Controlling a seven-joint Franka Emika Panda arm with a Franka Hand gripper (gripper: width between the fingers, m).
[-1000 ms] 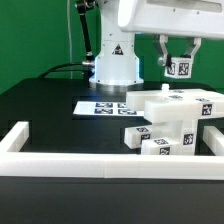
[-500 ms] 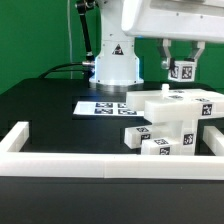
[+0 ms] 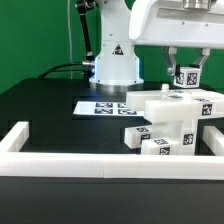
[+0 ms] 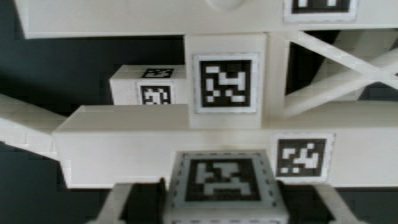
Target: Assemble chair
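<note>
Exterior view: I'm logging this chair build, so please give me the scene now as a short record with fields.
gripper: shut on a small tagged chair part, held in the air
partial chair: stacked white tagged parts on the table, below the gripper
marker board: flat on the table, on the exterior view's left of the chair
border rail: white, along the near edge

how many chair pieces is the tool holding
1: the small tagged block, clamped in the tool, above the stacked chair parts; no other held piece shows.
</note>
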